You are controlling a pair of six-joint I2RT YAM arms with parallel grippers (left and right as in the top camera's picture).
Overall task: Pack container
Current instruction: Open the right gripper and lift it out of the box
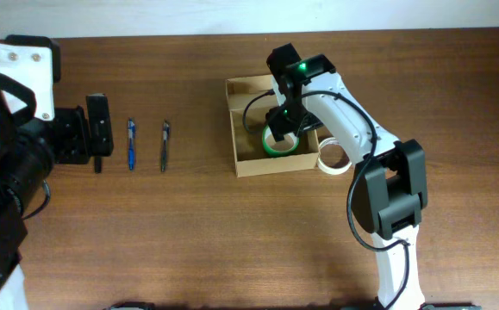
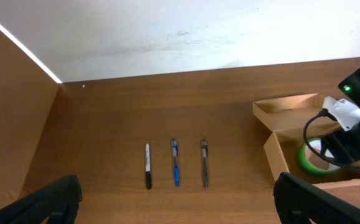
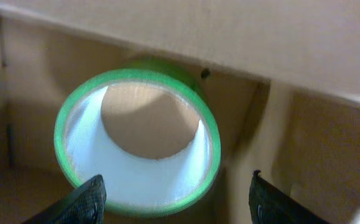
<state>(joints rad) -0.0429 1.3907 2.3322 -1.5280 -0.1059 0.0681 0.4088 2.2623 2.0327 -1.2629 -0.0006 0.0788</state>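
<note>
The container, an open light-brown cardboard box, sits at the table's middle; it also shows in the left wrist view. A green tape roll lies inside it. My right gripper hangs over the roll inside the box, jaws open. One finger overlaps the roll's edge and the other stands clear beside the box wall. My left gripper is open and empty at the far left.
A black marker, a blue pen and a grey pen lie side by side left of the box. A white tape roll lies against the box's right side. The table's back edge meets a white wall.
</note>
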